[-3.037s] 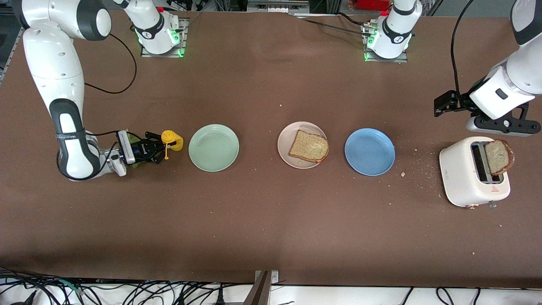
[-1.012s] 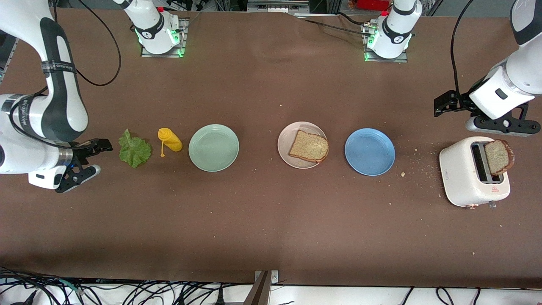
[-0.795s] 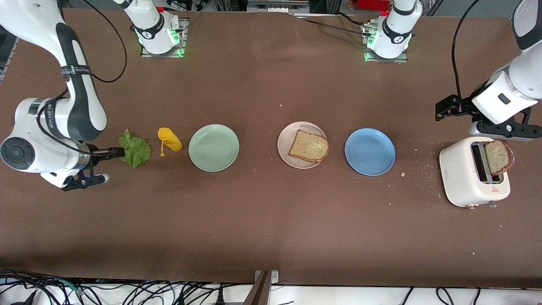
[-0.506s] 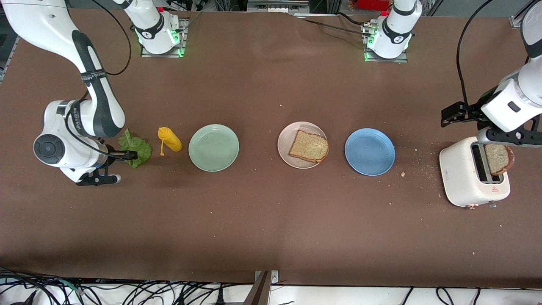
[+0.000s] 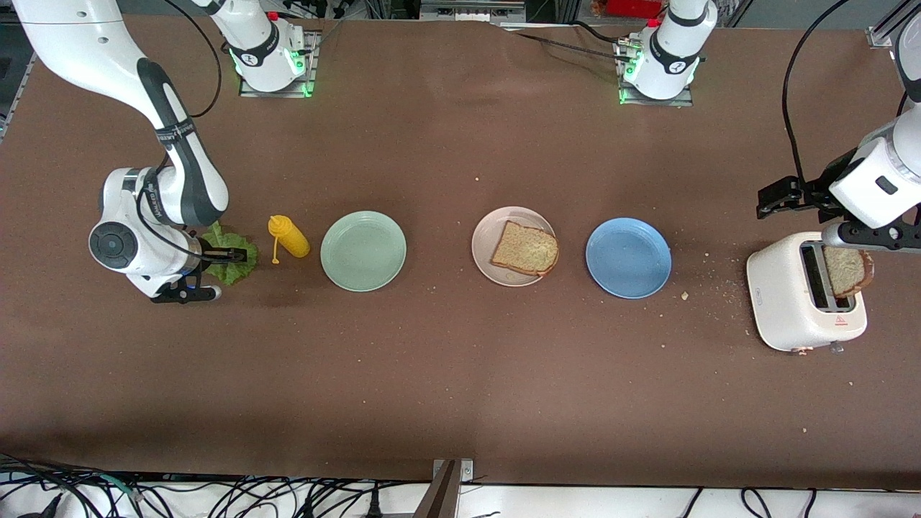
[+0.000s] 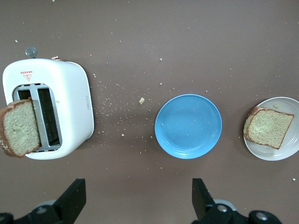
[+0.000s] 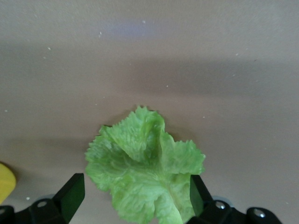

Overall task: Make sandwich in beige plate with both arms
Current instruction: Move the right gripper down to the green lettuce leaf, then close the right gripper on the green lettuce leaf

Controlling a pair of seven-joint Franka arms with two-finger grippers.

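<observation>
White toaster (image 5: 795, 295) bears red warning triangle; left pincer (image 6: 138, 205) above, right pincer (image 7: 133, 198) straddling lettuce (image 7: 145, 172), both agape, empty.

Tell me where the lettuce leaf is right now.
The lettuce leaf lies on the table at the right arm's end, beside the yellow bottle, under the open right gripper.

We see bare worktop (image 5: 460, 374) nearer the camera than the plates; the mustard bottle (image 5: 289, 237) crowds the lettuce leaf (image 5: 237, 259).
</observation>
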